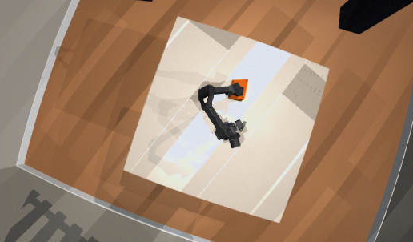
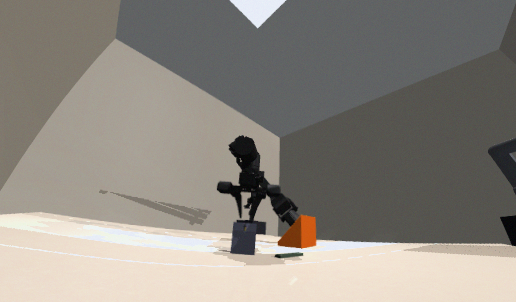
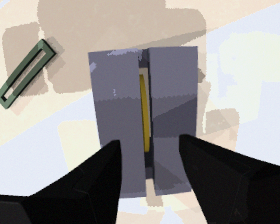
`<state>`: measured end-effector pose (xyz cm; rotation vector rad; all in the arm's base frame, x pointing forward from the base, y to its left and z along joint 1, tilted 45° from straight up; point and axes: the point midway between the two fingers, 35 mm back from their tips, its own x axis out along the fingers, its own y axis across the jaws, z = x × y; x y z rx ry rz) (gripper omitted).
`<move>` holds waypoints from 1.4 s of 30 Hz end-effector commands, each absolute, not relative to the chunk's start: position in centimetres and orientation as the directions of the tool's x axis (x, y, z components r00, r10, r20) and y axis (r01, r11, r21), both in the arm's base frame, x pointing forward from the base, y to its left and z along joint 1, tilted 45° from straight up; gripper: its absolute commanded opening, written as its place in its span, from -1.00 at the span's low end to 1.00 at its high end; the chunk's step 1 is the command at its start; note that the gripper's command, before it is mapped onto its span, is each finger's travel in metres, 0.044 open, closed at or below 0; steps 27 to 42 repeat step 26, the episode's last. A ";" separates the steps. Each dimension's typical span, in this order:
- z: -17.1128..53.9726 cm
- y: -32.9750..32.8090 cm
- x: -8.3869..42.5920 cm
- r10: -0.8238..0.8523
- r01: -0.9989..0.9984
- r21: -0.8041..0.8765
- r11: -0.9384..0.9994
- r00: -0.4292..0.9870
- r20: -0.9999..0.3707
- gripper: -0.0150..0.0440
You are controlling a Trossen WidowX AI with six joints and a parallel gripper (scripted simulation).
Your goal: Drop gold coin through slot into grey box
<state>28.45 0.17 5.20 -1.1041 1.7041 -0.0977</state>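
Note:
The grey box [image 2: 243,244] [image 3: 118,117] stands under the gripper, its narrow slot running nearly upright in the wrist view. The gold coin [image 3: 145,115] shows edge-on in the slot, between the two lid halves. No coin stands above the lid in the exterior view, where a small gold speck shows at the box's front. How deep the coin sits is hard to tell. My gripper [image 3: 149,145] [image 2: 246,218] is open and empty just above the lid, one finger either side of the slot. The dark-green holder [image 3: 49,48] [image 2: 289,255] lies empty to one side of the box.
The orange wedge block [image 1: 234,95] [image 2: 308,231] sits at the arm's base, behind and right of the box in the exterior view. A dark object [image 1: 360,20] [image 2: 515,230] stands farther off at the right.

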 end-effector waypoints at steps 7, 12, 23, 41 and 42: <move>6.2 1.2 28.5 -0.701 -0.615 -0.544 0.571 -0.019 -0.713 0.50; 8.0 2.9 28.4 -0.702 -0.617 -0.544 0.569 -0.021 -0.712 0.94; 9.6 4.3 28.2 -0.705 -0.618 -0.544 0.568 -0.022 -0.709 1.00; 9.6 4.3 28.2 -0.705 -0.618 -0.544 0.568 -0.022 -0.709 1.00; 9.6 4.3 28.2 -0.705 -0.618 -0.544 0.568 -0.022 -0.709 1.00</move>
